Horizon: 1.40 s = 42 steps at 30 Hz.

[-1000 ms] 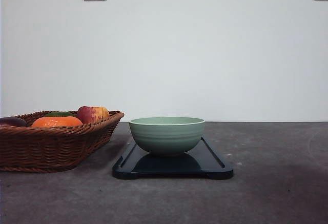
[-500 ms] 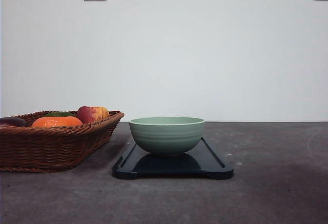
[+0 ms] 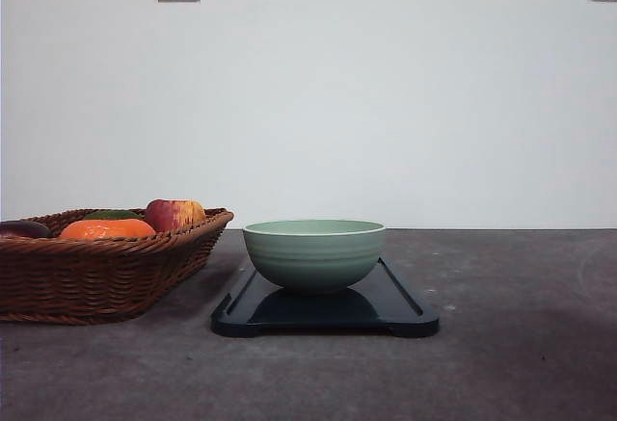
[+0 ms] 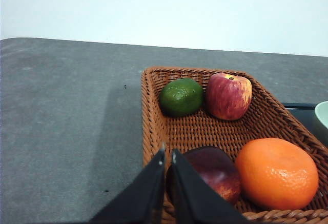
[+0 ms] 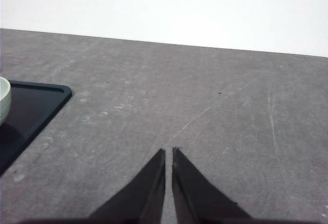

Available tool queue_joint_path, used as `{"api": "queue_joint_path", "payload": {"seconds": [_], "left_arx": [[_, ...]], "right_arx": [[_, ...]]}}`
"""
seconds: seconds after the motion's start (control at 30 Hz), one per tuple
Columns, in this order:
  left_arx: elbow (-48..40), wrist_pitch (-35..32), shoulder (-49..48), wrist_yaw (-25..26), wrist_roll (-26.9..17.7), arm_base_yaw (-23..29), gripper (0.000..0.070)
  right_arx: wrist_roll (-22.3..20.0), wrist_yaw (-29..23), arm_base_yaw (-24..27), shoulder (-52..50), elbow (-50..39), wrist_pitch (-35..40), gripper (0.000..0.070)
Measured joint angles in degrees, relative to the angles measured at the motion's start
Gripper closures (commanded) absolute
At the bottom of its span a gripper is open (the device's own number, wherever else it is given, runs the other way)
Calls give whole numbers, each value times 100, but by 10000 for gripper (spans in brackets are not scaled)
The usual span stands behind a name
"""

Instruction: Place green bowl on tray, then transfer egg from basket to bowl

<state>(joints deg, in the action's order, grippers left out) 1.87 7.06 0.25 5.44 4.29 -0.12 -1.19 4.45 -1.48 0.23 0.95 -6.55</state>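
The brown woven wicker basket (image 3: 101, 262) stands at left; above it the left gripper (image 4: 168, 155) has its fingers nearly together, holding nothing. The pale sage-green ceramic bowl (image 3: 313, 253) sits on the dark rectangular tray (image 3: 405, 317). The right gripper (image 5: 168, 154) is equally narrow and empty, over the grey table (image 5: 220, 116).

The tray (image 3: 325, 313) lies on the worktop (image 3: 521, 344), near the centre. The bowl (image 3: 313, 253) stands upright on the tray, near its middle. The basket (image 3: 96, 272) sits on the worktop to the left of the tray, just beside it. In the basket, an apple (image 4: 228, 96) and a lime (image 4: 181, 97) lie side by side at the far end; an orange (image 4: 277, 173) and a plum (image 4: 212, 171) lie side by side at the near end.
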Motion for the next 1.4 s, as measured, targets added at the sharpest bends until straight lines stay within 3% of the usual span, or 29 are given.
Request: {"api": "queue_joint_path", "payload": {"seconds": [1.4], "left_arx": [[0, 1, 0, 1, 0, 0, 687]], "right_arx": [[0, 0, 0, 0, 0, 0, 685]]}}
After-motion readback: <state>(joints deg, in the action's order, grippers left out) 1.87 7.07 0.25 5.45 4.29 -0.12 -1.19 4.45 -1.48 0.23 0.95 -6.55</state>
